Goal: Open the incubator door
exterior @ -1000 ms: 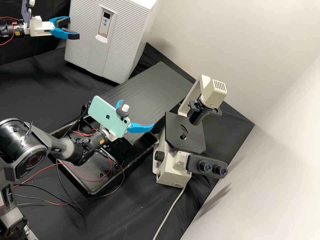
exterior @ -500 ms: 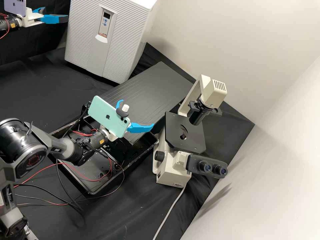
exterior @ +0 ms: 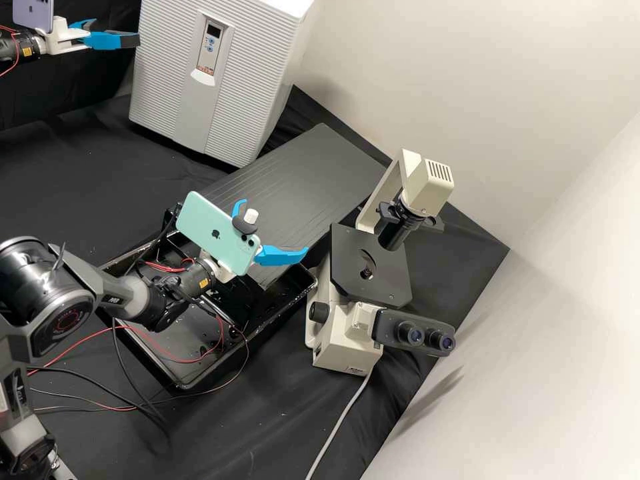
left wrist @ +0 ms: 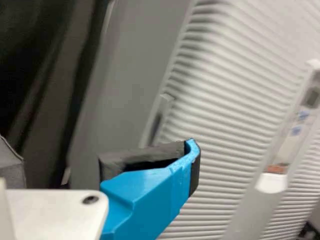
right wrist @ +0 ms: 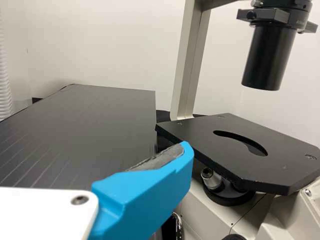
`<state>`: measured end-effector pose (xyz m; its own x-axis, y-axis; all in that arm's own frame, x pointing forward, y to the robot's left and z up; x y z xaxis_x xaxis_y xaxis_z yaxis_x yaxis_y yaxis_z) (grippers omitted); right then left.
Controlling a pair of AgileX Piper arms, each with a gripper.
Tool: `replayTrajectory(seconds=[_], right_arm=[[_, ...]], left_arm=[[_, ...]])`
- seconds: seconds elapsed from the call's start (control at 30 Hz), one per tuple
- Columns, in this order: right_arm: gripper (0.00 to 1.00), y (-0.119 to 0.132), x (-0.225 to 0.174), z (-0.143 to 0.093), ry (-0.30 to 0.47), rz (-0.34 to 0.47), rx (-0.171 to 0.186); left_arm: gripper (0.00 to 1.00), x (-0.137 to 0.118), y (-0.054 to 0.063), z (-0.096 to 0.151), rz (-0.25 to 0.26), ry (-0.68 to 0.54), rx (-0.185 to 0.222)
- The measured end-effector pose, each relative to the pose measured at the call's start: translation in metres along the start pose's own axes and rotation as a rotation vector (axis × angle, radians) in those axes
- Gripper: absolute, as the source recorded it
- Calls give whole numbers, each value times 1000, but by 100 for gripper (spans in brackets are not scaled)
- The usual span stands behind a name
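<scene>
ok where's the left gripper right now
In the high view, the left gripper is at the upper left, just by the left edge of the incubator, level with its control panel.

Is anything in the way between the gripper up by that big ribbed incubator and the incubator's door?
Nothing visible stands between the left gripper and the incubator door; in the high view, the gripper hovers right beside the door's edge.
</scene>
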<state>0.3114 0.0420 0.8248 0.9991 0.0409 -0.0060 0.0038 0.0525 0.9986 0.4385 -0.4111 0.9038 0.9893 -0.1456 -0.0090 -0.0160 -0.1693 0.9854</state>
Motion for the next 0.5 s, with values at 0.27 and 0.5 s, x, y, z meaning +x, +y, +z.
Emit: replayTrajectory(seconds=[0.27,0.5], right_arm=[[100,0,0,0,0,0,0],[100,0,0,0,0,0,0]], left_arm=[[100,5,-13,23,-55,-126,28],[100,6,-18,31,-68,-164,37]])
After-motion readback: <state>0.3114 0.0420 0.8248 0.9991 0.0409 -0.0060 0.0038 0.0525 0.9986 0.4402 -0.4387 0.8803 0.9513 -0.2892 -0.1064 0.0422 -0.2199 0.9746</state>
